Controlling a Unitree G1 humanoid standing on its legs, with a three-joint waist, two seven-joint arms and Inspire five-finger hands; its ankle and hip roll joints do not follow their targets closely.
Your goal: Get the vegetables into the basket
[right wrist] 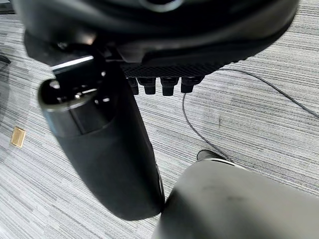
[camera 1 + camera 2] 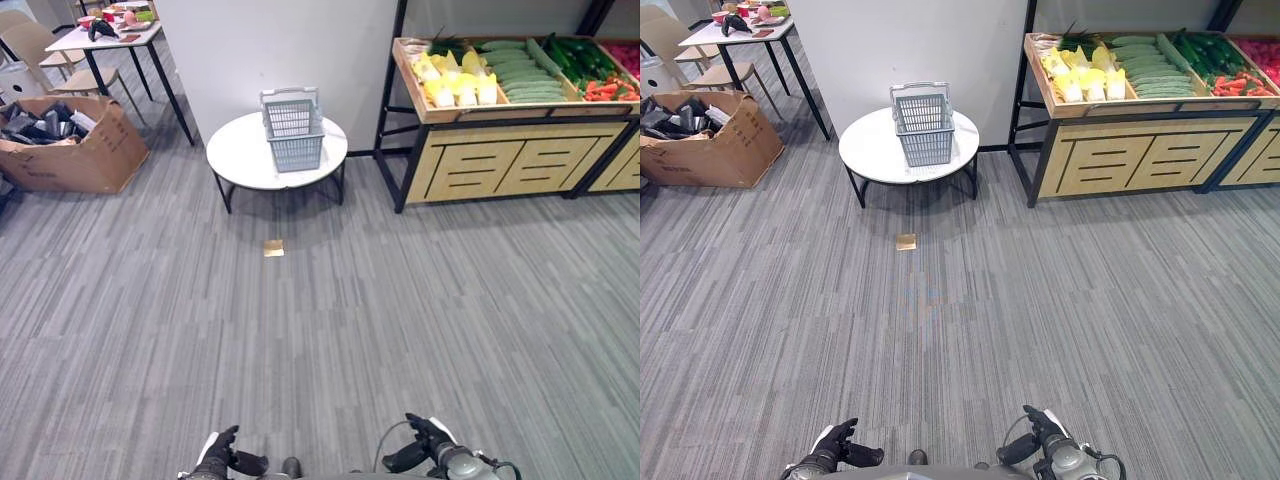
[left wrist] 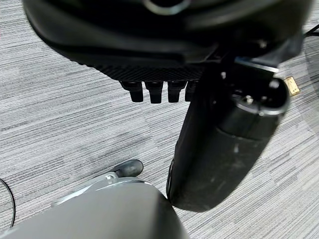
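Both hands hung low at the near edge of the head views, the left hand (image 2: 222, 455) and the right hand (image 2: 425, 442) each empty, fingers loosely extended over grey striped carpet (image 2: 400, 320). Across the room, the vegetables (image 2: 520, 70) lay in a wooden display stand (image 2: 500, 160) against the far wall: pale yellow-white cabbages (image 2: 455, 85) at its left, long green cucumbers (image 2: 525, 75) in the middle, darker greens and red pieces (image 2: 605, 88) toward the right. A grey plastic mesh basket (image 2: 293, 130) with its handle raised stood on a round white table (image 2: 240, 155), well apart from the stand. A cardboard box (image 2: 65, 140) sat far left, and a small tan tag (image 2: 273, 248) lay on the carpet.
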